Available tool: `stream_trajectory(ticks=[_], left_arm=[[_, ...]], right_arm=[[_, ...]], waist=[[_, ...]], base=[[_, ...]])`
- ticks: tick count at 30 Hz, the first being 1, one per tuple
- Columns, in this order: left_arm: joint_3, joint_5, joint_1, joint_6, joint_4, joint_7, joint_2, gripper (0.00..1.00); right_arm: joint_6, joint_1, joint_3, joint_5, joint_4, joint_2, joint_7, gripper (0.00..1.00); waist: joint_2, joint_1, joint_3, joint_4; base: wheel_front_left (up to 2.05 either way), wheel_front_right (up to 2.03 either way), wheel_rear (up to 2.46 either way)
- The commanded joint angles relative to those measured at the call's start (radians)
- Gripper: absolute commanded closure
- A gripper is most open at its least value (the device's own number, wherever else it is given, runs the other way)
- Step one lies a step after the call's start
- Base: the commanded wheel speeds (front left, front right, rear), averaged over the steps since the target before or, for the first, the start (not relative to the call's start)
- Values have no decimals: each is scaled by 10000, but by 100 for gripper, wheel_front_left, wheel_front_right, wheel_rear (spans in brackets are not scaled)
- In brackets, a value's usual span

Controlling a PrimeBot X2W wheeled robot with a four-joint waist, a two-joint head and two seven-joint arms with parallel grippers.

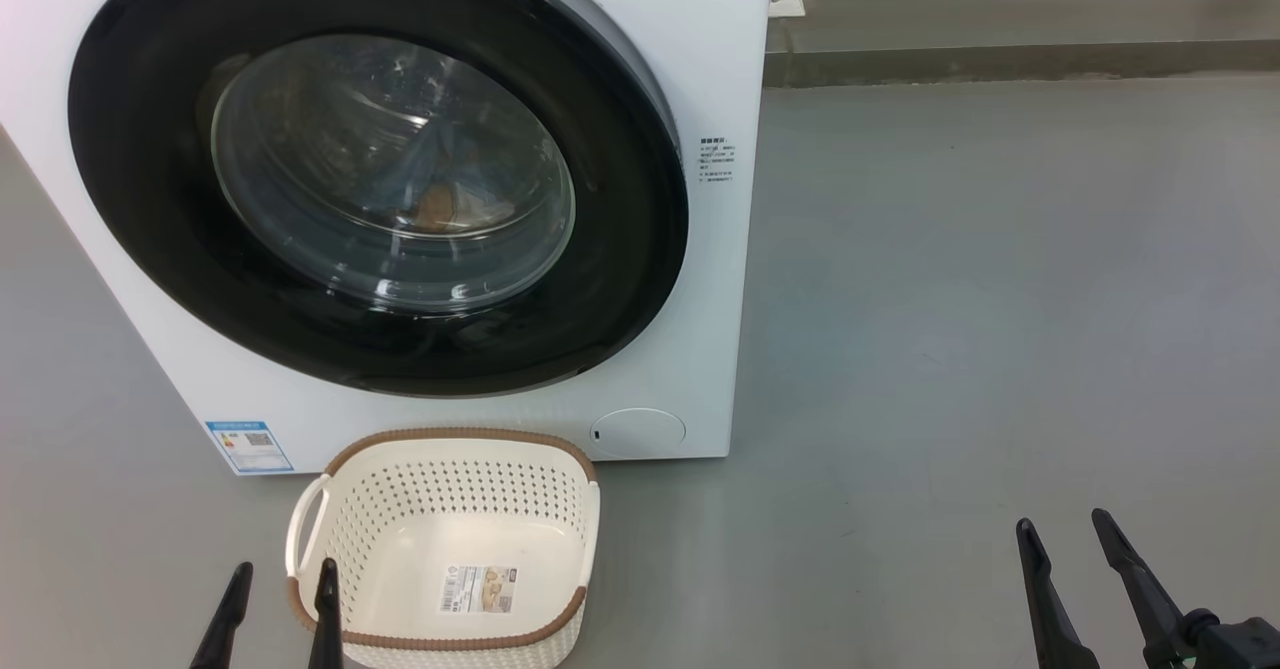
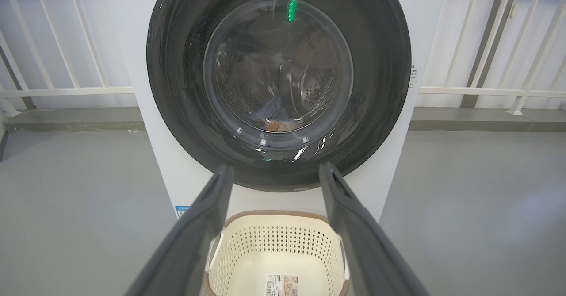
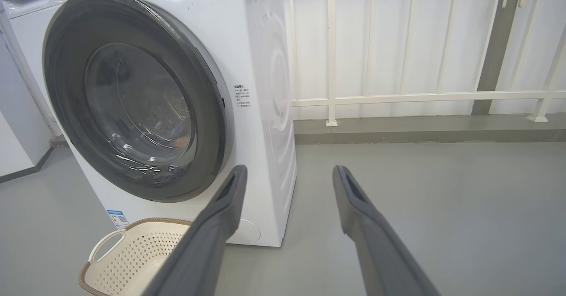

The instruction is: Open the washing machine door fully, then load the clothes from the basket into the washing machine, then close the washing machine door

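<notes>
The white washing machine (image 1: 715, 329) stands in front of me with its door (image 1: 620, 279) shut flat against the front. Through the glass, blue and orange-brown clothes (image 1: 440, 204) lie in the drum, also seen in the left wrist view as clothes (image 2: 276, 121). The cream basket (image 1: 450, 449) sits on the floor against the machine's base, holding only its label sticker. My left gripper (image 1: 283, 574) is open just at the basket's near left corner. My right gripper (image 1: 1063, 521) is open over bare floor, far right of the machine.
Grey floor spreads to the right of the machine. A raised concrete kerb (image 1: 1000, 59) and a white railing (image 3: 398, 97) run behind. A round service flap (image 1: 637, 431) and a blue sticker (image 1: 250, 446) sit low on the machine's front.
</notes>
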State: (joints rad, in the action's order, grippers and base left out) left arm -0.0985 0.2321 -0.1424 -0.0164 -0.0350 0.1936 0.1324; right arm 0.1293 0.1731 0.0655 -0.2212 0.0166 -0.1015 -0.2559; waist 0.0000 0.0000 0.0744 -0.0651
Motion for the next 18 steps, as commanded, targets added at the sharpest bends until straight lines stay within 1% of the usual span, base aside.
stream_trajectory(ticks=[1,18], left_arm=[[324,56,251,-88,342,-14,188,0],[154,161,274,-120,309,-134,257,0]], right_arm=[[14,-158,-261,101,298,-154,5,0],[14,-156,-254,89,282,-163,11,0]], waist=[[0,0,-9,8],[0,0,-52,-26]], base=[[0,0,0],[0,0,0]])
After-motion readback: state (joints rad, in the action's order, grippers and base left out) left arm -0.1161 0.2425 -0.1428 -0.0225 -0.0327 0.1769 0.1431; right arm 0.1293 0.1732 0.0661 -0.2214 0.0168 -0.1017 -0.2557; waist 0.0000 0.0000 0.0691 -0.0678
